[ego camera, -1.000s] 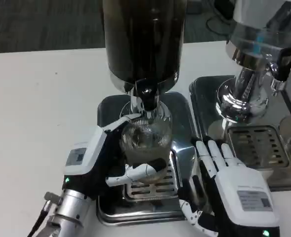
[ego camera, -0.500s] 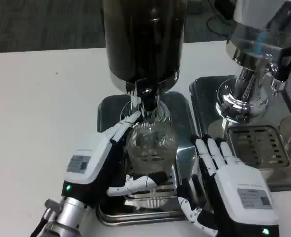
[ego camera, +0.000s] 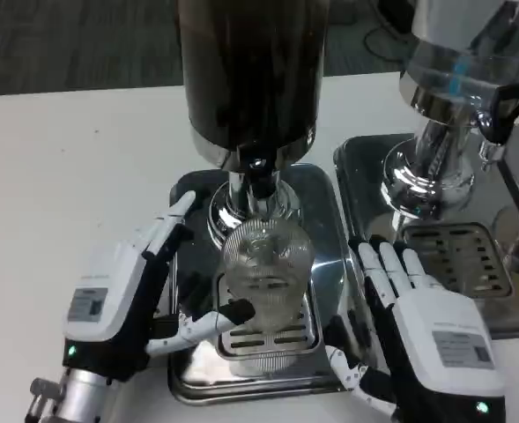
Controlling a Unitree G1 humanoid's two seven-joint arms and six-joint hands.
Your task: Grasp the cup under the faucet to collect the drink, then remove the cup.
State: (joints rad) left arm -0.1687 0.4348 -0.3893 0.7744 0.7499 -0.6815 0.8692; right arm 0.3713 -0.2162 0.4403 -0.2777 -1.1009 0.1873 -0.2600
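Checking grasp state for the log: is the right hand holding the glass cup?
No. The right hand lies open on the tray beside the glass cup, clear of it, while the left hand draws away from the cup.

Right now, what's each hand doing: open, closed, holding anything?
Left hand: open, fingers apart beside the cup; whether the thumb touches it cannot be told.
Right hand: open, holding nothing, beside the drip tray.

White bench (ego camera: 56, 159) carrying a second drink dispenser (ego camera: 453, 97), standing at right on its steel drip tray (ego camera: 365, 167) with a slotted grate (ego camera: 457, 260); dark floor (ego camera: 65, 40) showing beyond.
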